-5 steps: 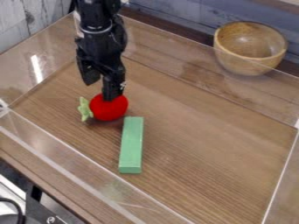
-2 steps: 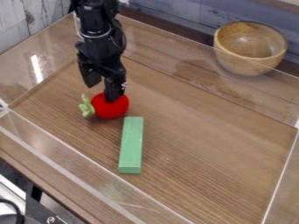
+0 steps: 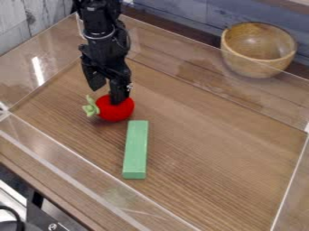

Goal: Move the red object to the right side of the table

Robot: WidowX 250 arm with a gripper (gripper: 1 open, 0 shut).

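Gripper (image 3: 105, 90) position, single camera view: the black pincer points straight down over the left half of the table (image 3: 218, 126), with its jaws around the red object and holding it. One finger (image 3: 119, 93) stands directly in front of the upper part of the red object (image 3: 115, 110); the other finger sits toward the left, above the green stem end. Contact between fingers and fruit shows in their moving together.

Red object location: it rests on the wood surface at the left side, between the jaws of the pincer, with its green stem (image 3: 89, 108) pointing left. A flat green block (image 3: 136, 149) lies just beside it on the near side, angled along the table, not clearly touching it. A round wooden bowl (image 3: 258, 48) stands well apart at the far right corner. Clear low walls (image 3: 49, 54) border the surface.

Change against the earlier pictures of the same view: the pincer sits slightly farther right with the fruit than one second ago, and the opening is unchanged. The fruit has shifted slightly right and back, while the block and the bowl occupy the same places.

Meaning for the task: the approach appears complete and the grasp is already made. The probable next step is to carry the fruit on to the right side, where open surface is available in front of the bowl. The nearby block is a likely obstacle for the near finger.
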